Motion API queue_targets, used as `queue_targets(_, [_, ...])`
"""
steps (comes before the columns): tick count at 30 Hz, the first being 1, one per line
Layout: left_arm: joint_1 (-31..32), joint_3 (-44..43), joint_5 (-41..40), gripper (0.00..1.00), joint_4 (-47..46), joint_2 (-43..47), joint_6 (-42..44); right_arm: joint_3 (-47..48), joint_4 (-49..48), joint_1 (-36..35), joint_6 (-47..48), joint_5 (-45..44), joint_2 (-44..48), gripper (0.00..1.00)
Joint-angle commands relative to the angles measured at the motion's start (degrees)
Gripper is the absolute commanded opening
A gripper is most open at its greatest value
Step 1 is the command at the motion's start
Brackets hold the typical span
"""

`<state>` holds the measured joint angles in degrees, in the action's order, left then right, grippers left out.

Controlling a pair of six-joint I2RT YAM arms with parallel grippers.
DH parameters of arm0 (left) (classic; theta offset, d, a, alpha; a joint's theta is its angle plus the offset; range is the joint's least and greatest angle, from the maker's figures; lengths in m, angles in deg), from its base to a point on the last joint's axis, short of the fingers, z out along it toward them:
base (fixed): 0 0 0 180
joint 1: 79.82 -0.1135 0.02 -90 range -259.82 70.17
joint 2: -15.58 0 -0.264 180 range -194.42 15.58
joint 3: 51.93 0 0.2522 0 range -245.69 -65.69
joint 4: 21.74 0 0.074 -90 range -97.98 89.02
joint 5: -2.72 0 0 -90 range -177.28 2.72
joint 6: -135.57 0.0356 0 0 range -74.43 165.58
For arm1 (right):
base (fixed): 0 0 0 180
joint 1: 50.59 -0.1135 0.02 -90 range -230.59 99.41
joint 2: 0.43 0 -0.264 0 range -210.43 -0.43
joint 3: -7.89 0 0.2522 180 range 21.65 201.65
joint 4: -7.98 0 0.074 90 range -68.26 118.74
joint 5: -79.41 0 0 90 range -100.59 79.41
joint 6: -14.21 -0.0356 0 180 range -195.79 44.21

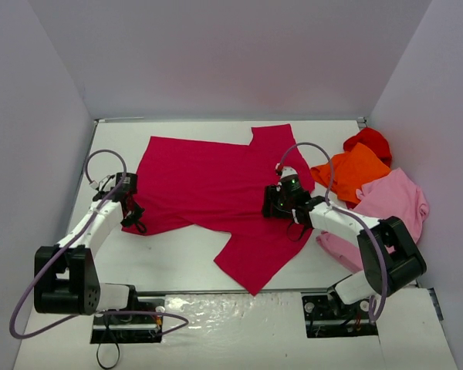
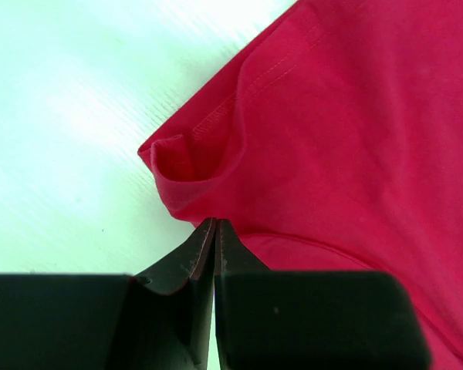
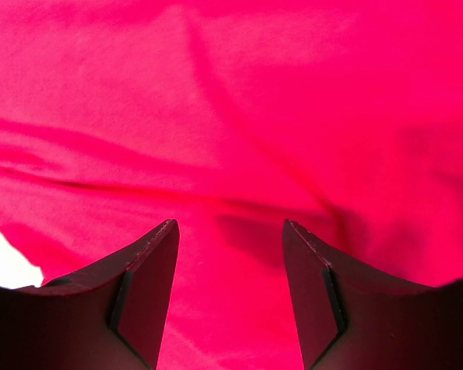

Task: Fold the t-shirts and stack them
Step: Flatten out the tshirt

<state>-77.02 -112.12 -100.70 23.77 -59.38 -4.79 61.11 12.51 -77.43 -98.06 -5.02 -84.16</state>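
I am working on the first shirt: the crimson t-shirt (image 1: 208, 181) is lying spread across the middle of the desk (image 1: 177, 258), not yet folded, one part trailing toward the near edge. My left tool (image 2: 214, 223) is sitting clamped tight at the shirt's left edge. A small curl of hem is puckering up right at its tips, so I judge it is pinching a thin bit of cloth. My right tool (image 3: 230, 227) is hovering low over the shirt's right part with its jaws standing apart, nothing but flat crimson cloth showing between them.

The orange t-shirt (image 1: 353, 171), the bright red t-shirt (image 1: 370, 141) and the light pink t-shirt (image 1: 393, 200) are waiting in a heap at the right.

Next, I think, the right tool needs its own edge to pinch, so both sides can be carried over together and laid flat.
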Motion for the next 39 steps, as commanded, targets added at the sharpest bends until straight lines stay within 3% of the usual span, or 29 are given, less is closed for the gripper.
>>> queue_targets(1, [-0.49,-3.82,-2.62,0.00,1.44,-3.94,-0.53,1.11,-1.84,-2.91,-0.33,1.05,1.90,0.53])
queue_targets(17, [-0.44,-4.20,-5.23,0.00,-0.38,-10.40,0.08,-1.07,-1.91,-5.94,-1.03,2.89,1.19,0.52])
queue_targets(21, [-0.44,-4.59,-8.36,0.00,3.96,-10.98,-0.35,-1.44,-1.58,-5.96,-1.27,3.34,1.09,0.41])
queue_targets(25, [-0.45,-5.94,-12.84,0.00,8.69,-12.14,-1.49,-1.58,-1.45,-6.42,-2.11,4.12,1.14,0.06])
queue_targets(26, [-0.49,-6.22,-13.13,0.00,9.12,-12.46,-1.81,-1.58,-1.31,-6.56,-2.25,4.22,0.96,0.02])
queue_targets(30, [-1.08,-7.71,-11.26,0.00,10.08,-15.59,-2.67,-1.33,0.31,-7.07,-2.82,3.98,-0.41,0.00])
queue_targets(39, [-3.01,-8.39,3.76,0.00,4.55,-24.35,-1.91,-0.21,9.32,-7.17,-5.27,0.79,-1.43,0.00])
